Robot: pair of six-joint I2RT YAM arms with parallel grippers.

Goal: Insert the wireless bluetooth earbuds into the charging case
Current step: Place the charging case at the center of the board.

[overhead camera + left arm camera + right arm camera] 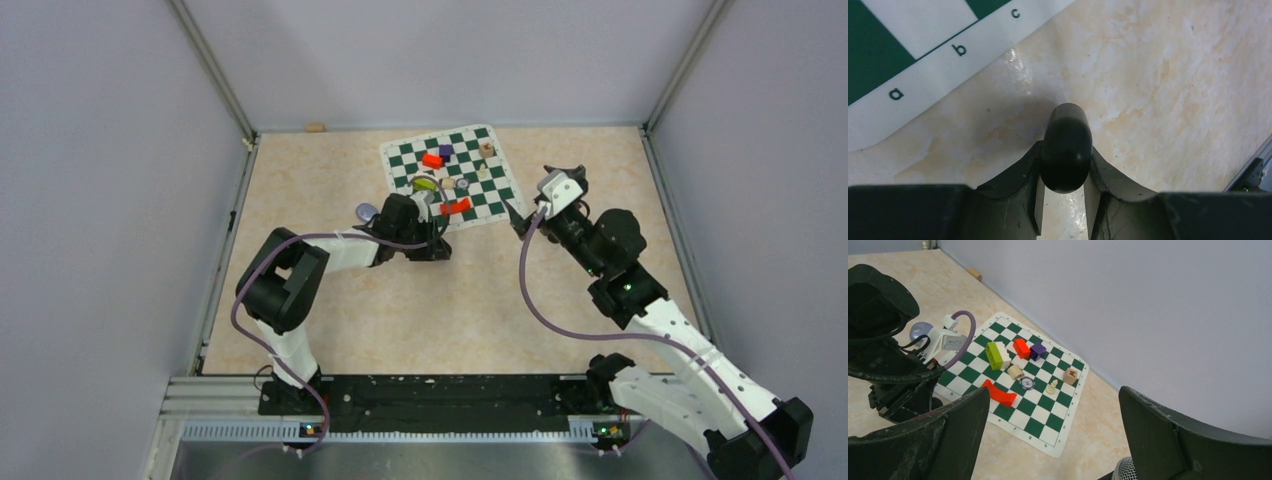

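The left gripper (1065, 150) is clenched on a black earbud (1066, 132), a glossy rounded piece pinched between both fingers with its domed end standing out past the tips. It hangs over bare tabletop just off the lettered border of the chessboard mat (468, 143) (the letters a, b and c show on that border in the wrist view), at the mat's near-left corner. Whether the earbud touches the table cannot be told.

A pale purple piece (920, 331), rounded and shiny, lies on the table off the mat's left edge, close beside the left arm; the views do not show clearly whether it is a bud or a case.

The right gripper (1053, 390) stands released, its fingers spread wide with nothing between them, held just off the mat's right edge and facing across it.

On the mat itself sit the loose bits: a green and white block (994, 355) near the left side, a red block (1021, 348) and a purple block (1037, 351) side by side towards the far edge, and a wooden cube (1070, 375) near the far-right corner. A beige cylinder (1014, 372), a poker chip (1027, 383) and a pale pawn (1051, 386) are about the middle. A red arch (998, 392) lies on the near rows, closest to the left gripper.

A small tan cylinder (316, 127) rests against the back wall, well beyond the mat's far-left corner.
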